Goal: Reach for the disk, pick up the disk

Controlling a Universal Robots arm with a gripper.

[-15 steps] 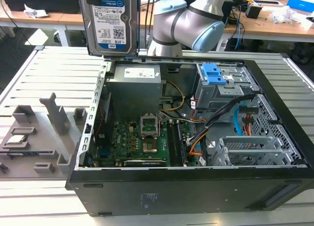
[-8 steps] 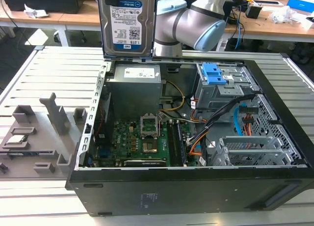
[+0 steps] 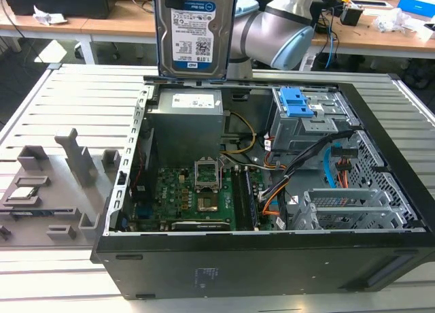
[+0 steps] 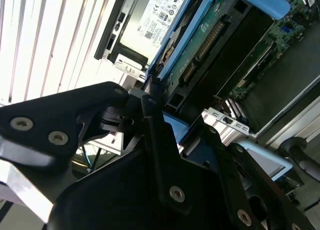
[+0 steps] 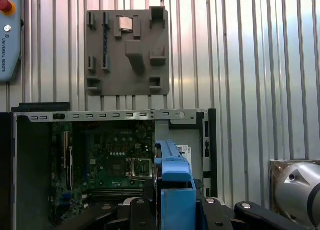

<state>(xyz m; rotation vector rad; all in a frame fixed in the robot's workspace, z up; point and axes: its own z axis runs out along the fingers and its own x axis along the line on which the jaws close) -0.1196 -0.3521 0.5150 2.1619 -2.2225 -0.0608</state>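
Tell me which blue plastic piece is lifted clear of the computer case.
The bracket on the disk, held upright in the gripper above the case; the blue clips sit down inside it.

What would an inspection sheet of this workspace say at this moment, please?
Surface: slatted metal table carrying an open computer case.
Job's things: the disk held upright, clear above the case, label towards the exterior camera.
Clutter: grey fixture tray beside the case, at the exterior view's left, with a small chip in it.
Grippers: gripper shut on the disk's blue bracket.
Cables: orange, blue and black leads inside the case.
Surroundings: desks with loose items behind the table.
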